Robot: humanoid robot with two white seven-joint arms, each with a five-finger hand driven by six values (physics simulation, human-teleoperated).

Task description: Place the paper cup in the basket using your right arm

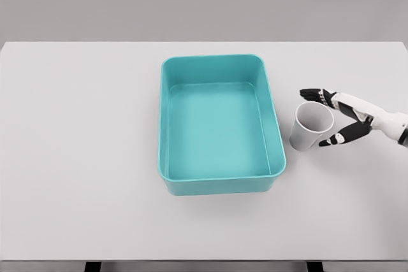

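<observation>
While the right hand (338, 118) is coming in from the right edge of the white table (76, 157), its fingers are standing spread around the paper cup (310, 126), with the upper fingers (313, 93) behind the rim and the thumb on the near side. I cannot tell if they are already pressing the wall of the cup or only framing it. The cup is standing upright on the table, just beside the right wall of the teal basket (220, 185), but not touching it. Its mouth is showing open to the camera.

I judge that the hand is taking the cup from the side because this leaves the mouth free and keeps the palm away from the basket. The basket is lying open and nothing is inside it, so much room is waiting for the cup. The right wall is standing between the cup and this room, so the cup is probably needing a lift over that edge before going left. The left arm is not showing.
</observation>
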